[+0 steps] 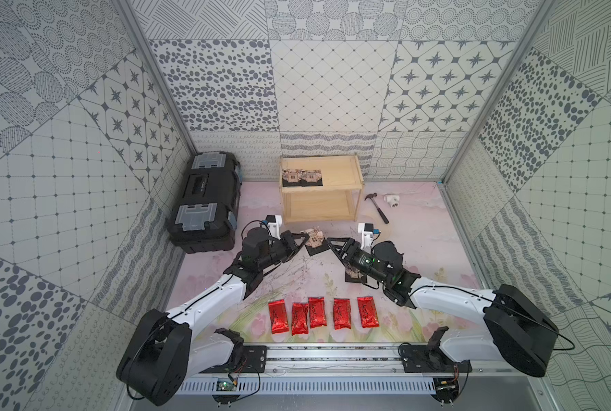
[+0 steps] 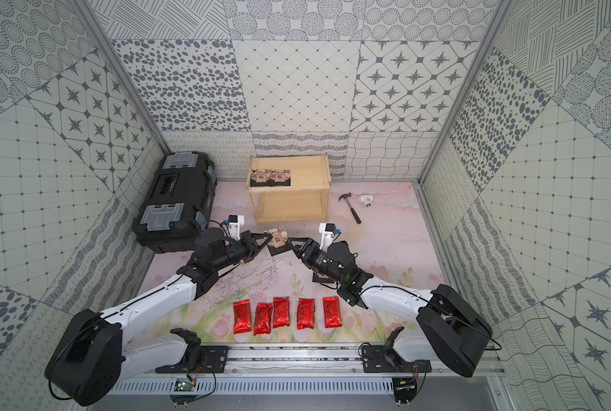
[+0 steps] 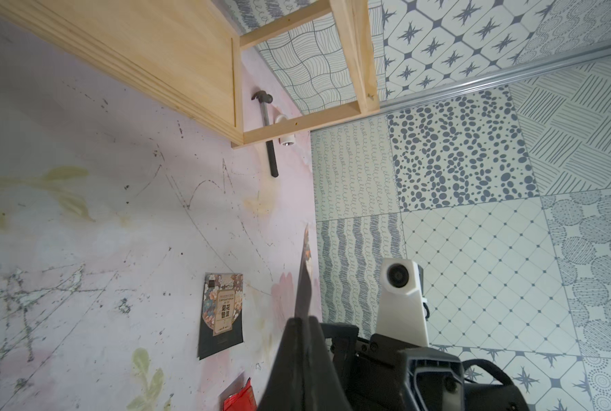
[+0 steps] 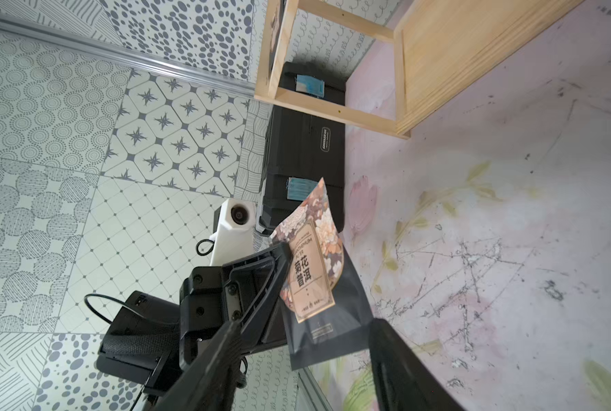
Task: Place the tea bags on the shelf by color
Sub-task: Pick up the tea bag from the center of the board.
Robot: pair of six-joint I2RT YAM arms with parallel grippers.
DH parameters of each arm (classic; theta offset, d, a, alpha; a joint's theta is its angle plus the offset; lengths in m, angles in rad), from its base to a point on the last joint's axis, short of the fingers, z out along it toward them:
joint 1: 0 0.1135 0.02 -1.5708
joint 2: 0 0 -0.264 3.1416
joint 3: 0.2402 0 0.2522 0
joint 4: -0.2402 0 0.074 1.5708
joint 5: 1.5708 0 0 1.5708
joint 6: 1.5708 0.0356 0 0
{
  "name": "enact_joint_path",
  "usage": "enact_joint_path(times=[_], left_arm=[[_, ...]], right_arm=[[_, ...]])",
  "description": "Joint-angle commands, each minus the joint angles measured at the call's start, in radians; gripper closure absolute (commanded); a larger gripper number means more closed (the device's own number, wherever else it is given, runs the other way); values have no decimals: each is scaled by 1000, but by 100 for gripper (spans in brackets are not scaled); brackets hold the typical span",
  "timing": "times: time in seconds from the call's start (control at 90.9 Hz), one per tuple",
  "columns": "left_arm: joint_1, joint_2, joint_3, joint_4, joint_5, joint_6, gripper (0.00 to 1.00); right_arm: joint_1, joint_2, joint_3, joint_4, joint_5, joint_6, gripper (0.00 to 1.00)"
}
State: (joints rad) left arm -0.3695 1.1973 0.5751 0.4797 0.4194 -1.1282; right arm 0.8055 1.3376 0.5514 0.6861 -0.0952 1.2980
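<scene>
Black bag (image 4: 311, 270) pinched by L gripper (image 1: 304, 237), R gripper (image 1: 329, 243) jaws spread at its end: handover, prob. for shelf (image 1: 339, 170), right of the two black bags.

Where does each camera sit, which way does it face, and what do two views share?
Top views: high above the arm bases, looking down at the shelf, red tea bags, left arm and right arm.
Left wrist: on the left arm, facing the hammer; left hand shut on the black tea bag, seen edge-on.
Right wrist: on the right arm, facing the toolbox; right hand open.
Shared: both wrist views show that tea bag and the shelf.
</scene>
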Motion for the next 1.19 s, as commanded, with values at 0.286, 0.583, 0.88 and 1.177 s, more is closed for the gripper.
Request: enact_joint_path(times=[0.286, 0.583, 0.88, 1.177], left_arm=[[12, 8, 25, 176, -36, -123, 100], [26, -24, 32, 135, -50, -102, 100], [24, -1, 22, 182, -32, -135, 100], [25, 0, 20, 176, -30, -131, 100]], right_arm=[[20, 182, 63, 269, -37, 139, 38], [10, 161, 54, 254, -16, 126, 40], [4, 258, 119, 370, -51, 143, 60], [1, 261, 126, 376, -52, 135, 83]])
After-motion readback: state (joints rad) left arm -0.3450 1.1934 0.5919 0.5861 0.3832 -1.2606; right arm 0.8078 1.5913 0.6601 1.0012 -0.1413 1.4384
